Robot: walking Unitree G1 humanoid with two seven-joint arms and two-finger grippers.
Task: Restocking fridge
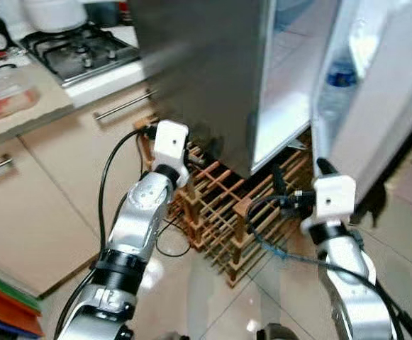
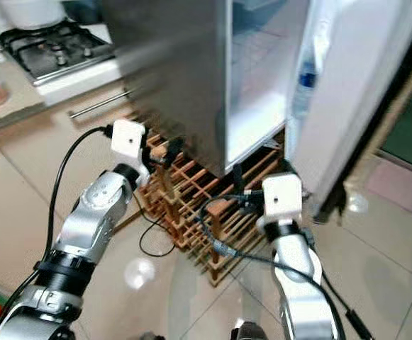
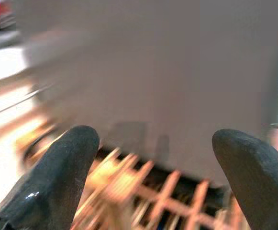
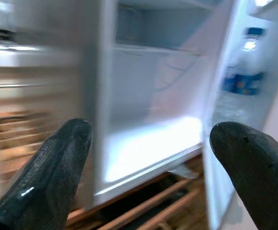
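The fridge [image 1: 213,78] is stood open, door [image 1: 383,92] swung out to the right, with a bottle [image 1: 339,78] parked in the door shelf. Inside, the shelves look bare, though it's all pretty blurred.

Both grippers are held up in front with nothing in them. The left gripper [image 3: 158,177] is spread wide, pointed at the fridge's grey side above the wooden rack [image 1: 227,212]. The right gripper [image 4: 148,172] is spread wide too, aimed at the open compartment.

No item to stock can be made out near either one, so nothing is being restocked yet.

Risks, as guessed from here: the door could get clipped by the right arm if it's swung outward, since it's just beside it. The rack under the fridge could be snagged by the left fingers or by the dangling cable [image 1: 110,177]. With this blur, distances could easily be misjudged too.
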